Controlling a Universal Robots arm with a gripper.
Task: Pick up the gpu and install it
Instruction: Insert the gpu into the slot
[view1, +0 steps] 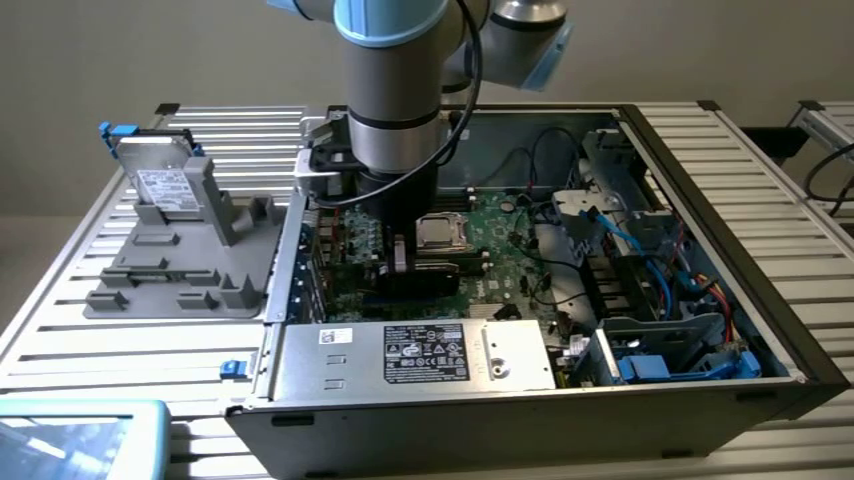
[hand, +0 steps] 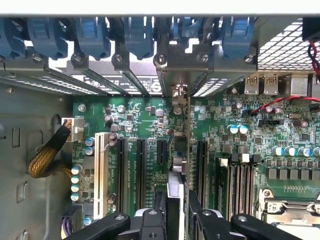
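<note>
The gpu (hand: 175, 200) stands on edge between my two black fingers (hand: 151, 222), and my gripper (hand: 177, 220) is shut on it. Its thin silver end bracket (hand: 178, 100) reaches toward the rear slot openings of the case. The card runs in line with the black expansion slots (hand: 141, 170) on the green motherboard (hand: 135, 120); whether it sits in a slot I cannot tell. In the exterior view my gripper (view1: 400, 258) is lowered inside the open computer case (view1: 287, 300), with the dark gpu (view1: 424, 277) below it, beside the CPU socket (view1: 441, 232).
Blue slot latches (hand: 135, 35) line the case's rear wall. A yellow-sleeved cable bundle (hand: 45, 157) lies at the board's edge. At the exterior view's left, a silver hard drive (view1: 167, 185) stands on a grey fixture (view1: 174, 270). The power supply (view1: 427, 355) fills the case's near side.
</note>
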